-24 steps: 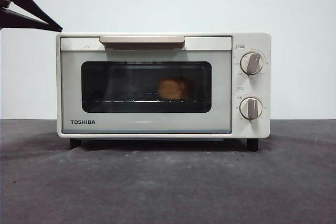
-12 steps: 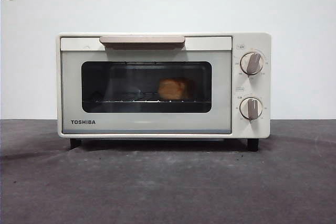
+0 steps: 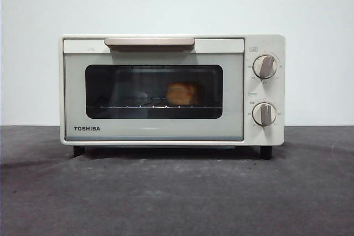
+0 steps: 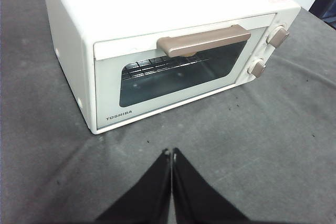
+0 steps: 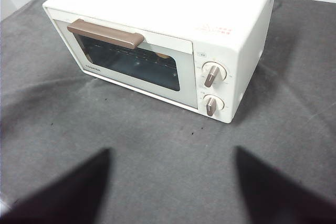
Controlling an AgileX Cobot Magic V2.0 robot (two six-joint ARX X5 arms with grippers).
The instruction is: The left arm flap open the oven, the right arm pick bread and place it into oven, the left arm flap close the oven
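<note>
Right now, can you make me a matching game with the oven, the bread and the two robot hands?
Things:
1. oven door
2. bread
3. left end effector
4. right end effector

States:
A. jaws wide apart, holding nothing
B. closed, handle up at the top
C. jaws pressed together, back from the oven
D. sitting on the wire rack behind the glass

Pairs: 1-B, 2-D, 3-C, 4-A
</note>
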